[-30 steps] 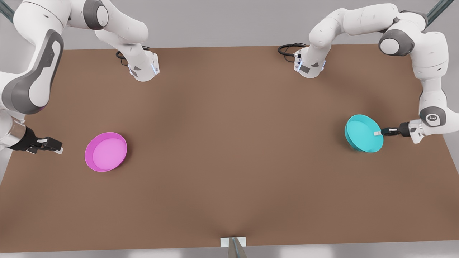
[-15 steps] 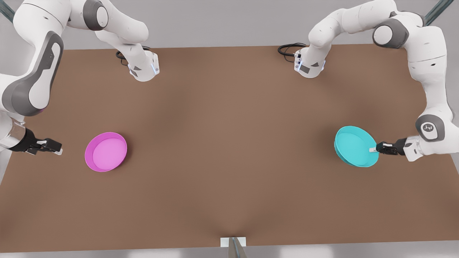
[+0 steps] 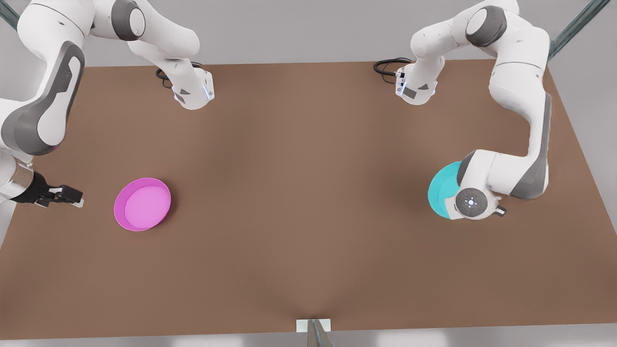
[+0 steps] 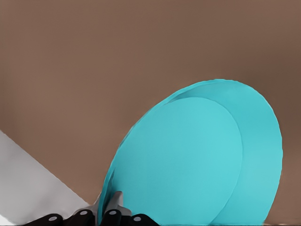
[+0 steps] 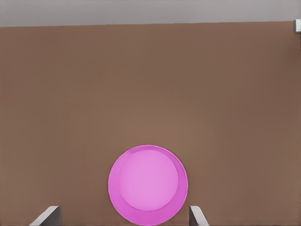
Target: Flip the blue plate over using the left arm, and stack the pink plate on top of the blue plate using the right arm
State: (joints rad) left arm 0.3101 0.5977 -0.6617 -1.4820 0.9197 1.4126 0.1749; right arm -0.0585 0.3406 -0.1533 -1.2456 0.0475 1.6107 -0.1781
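Two fingers of the left gripper (image 4: 107, 212) pinch the rim of the blue plate (image 4: 197, 160), which stands tilted on edge above the table (image 4: 94, 70), its hollow inside facing the wrist camera. From the front the left arm (image 3: 511, 173) covers most of that plate. So narrow a hold on the rim could let the plate swing or slip mid-turn and land rim-up or skid away. The right gripper (image 3: 72, 196) waits with its fingers spread wide, the pink plate (image 3: 142, 204) lying flat just ahead of them, untouched. Stacking too early would meet a plate not yet settled.
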